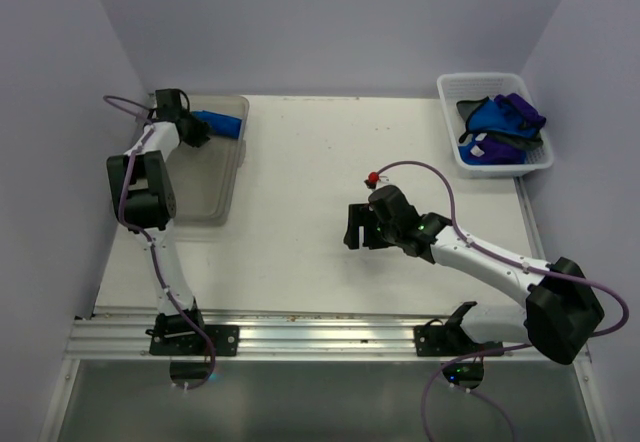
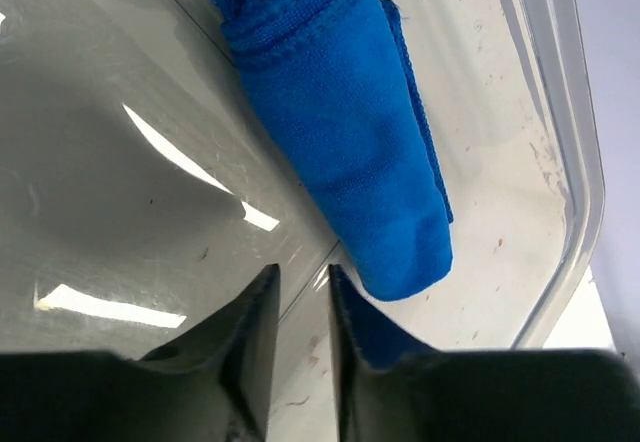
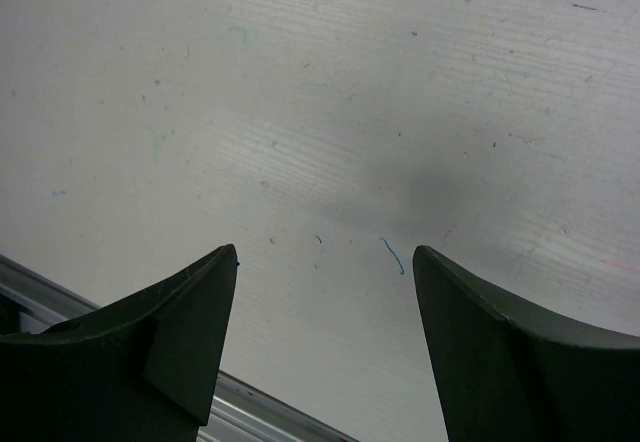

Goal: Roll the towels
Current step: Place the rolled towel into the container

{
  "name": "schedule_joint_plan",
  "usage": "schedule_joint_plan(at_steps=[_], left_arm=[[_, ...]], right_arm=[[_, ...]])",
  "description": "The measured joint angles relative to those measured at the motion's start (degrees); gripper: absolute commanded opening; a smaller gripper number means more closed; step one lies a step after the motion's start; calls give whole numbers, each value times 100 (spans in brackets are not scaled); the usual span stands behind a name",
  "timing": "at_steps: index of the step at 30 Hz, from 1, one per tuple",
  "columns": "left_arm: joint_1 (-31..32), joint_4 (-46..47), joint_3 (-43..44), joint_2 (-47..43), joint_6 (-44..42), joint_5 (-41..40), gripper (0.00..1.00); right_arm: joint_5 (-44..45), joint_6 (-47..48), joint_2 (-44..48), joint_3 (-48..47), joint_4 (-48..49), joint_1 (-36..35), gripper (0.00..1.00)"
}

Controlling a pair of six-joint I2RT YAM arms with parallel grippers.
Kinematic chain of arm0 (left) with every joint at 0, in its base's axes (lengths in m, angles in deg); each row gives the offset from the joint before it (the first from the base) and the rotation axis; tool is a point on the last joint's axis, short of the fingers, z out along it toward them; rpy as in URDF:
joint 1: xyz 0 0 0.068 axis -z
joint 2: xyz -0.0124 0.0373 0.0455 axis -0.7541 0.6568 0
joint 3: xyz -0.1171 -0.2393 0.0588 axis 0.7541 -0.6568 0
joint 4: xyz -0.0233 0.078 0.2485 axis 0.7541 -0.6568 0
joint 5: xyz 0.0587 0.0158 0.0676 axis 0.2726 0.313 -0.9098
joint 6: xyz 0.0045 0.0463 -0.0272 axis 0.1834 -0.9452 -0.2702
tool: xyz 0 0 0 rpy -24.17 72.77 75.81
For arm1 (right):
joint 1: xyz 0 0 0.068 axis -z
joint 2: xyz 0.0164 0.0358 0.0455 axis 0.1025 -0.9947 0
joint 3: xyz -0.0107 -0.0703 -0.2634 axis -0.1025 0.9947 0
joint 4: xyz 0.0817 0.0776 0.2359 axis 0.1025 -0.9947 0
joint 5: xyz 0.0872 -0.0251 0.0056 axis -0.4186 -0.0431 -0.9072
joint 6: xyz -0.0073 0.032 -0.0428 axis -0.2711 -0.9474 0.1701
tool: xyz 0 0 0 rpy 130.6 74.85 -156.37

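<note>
Upper left, the rolled blue towel [image 1: 222, 122] lies delivered in the clear bin [image 1: 215, 187], just beyond the left gripper [image 2: 305, 274], whose jaws are nearly closed and empty. The right gripper [image 1: 358, 228] gapes empty mid-table. Next, I reckon: fetch one of the unrolled towels [image 1: 500, 120] from the basket [image 1: 452, 147] at upper right.

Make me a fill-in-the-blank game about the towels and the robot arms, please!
1. The rolled towel lying in the clear bin is coloured ____.
2. The white basket holds blue and ____ towels.
3. The right gripper hangs over the table with its jaws ____.
Missing words: blue; purple; open.
</note>
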Motion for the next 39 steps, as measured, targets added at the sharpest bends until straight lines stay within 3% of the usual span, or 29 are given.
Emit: schedule_joint_plan(at_steps=[1,5,14,22,26,27,31,34,39], left_arm=[[2,2,0,0,-4,-2,19],[9,-11,101,111,-28,2,9],[50,-109,1187,1110,-37,68,9],[79,-107,1585,1364,24,175,12],[81,-79,1543,1351,15,195,26],[83,-9,1436,1303,26,221,34],[81,66,835,844,-13,188,52],[83,-4,398,472,-83,81,58],[83,-120,-42,-72,-238,-138,59]], right_arm=[[0,-2,0,0,0,0,75],[0,-2,0,0,0,0,75],[0,-2,0,0,-2,0,75],[0,-2,-7,0,-4,0,75],[4,-2,-7,0,-4,0,75],[7,-2,-7,0,-7,0,75],[31,0,37,0,-31,0,75],[90,15,227,-2,-120,0,75],[337,105,658,-116,-284,0,76]])
